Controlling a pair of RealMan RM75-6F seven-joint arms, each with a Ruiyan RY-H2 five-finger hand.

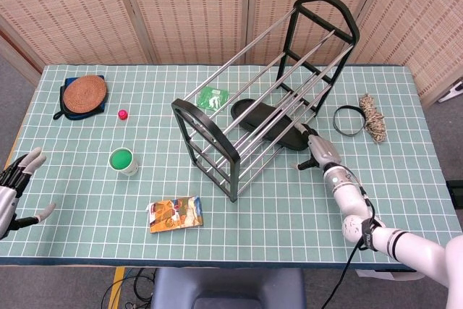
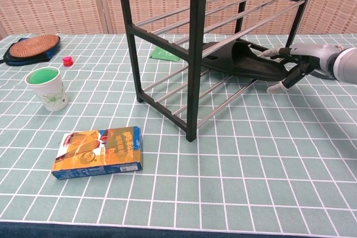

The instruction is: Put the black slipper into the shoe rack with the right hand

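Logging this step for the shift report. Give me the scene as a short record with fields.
slipper: black slipper lies mostly inside the shoe rack, heel end toward the right robot hand
right robot hand: right robot hand at the slipper's heel, fingers on it
left robot hand: left robot hand holds nothing, fingers apart, at the table's left edge
nearby: green cup, orange box

Bright, even indoor light from above, both views sharp with no motion blur. Soft faint shadows under the shoe rack on the table; slight sheen on its metal bars. Chest view shows mild wide-angle bending at the edges.
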